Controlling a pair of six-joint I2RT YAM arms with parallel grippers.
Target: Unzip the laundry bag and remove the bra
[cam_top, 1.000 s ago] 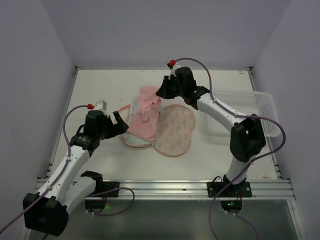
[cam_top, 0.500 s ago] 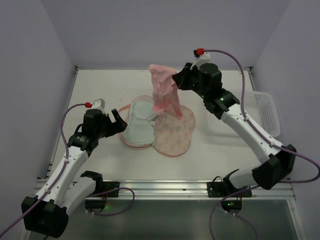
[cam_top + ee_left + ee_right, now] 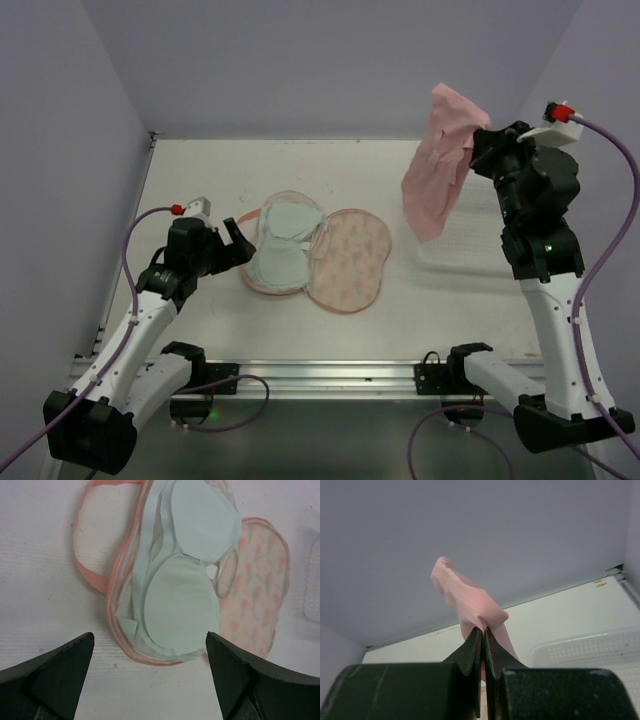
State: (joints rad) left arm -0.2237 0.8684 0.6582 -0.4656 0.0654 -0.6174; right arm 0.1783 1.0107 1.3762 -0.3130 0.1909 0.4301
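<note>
The left hand hovers just left of the bag. Its fingers are spread wide and hold nothing.

The bag lies flat on the bench, near the middle. It is unzipped and folded open like a book. The right half shows peach-pink cloth with a small print. The left half shows the inside, with pink trim round the edge. Two pale green round cups lie in that left half, one partly on top of the other. They belong to the bra.

High up and well to the right of the bag hangs a soft pink cloth, limp and crumpled, dangling down. The right hand has its fingers pressed together on the top of it, pinching the cloth. Down below, right of the bag, sits a white basket.

I think the zip step is done but the taking-out step is not, since the bra is still in the bag. Next, the right hand likely needs to go down and let go, maybe over the basket. The cloth is floppy, so it may swing or catch on a finger.
</note>
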